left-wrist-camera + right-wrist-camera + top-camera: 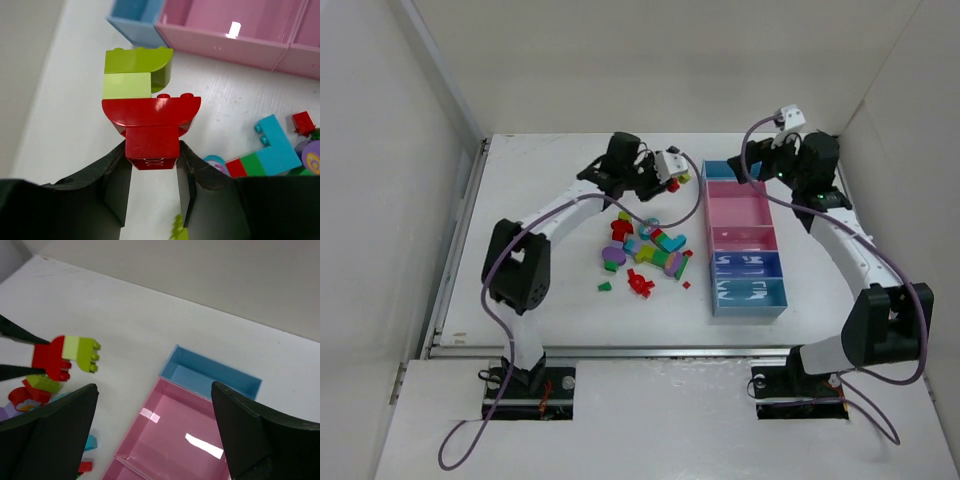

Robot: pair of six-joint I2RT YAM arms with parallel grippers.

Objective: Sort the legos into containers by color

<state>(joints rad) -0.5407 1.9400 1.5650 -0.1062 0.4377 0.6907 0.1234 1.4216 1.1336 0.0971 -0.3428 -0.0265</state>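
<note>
Left end effector [152, 162] holds joined legos [145, 107] just outside the containers [225, 46].

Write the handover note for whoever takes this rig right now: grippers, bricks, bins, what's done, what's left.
Left gripper: shut on a red-and-lime brick stack, near the far end of the bins.
Right gripper: open, holding nothing, over the far blue and pink bins.
Bin strip: no bricks visible inside, so nothing is sorted yet.
Loose bricks: piled left of the strip.
Left to do: sort every brick by colour, the held stack included.
</note>
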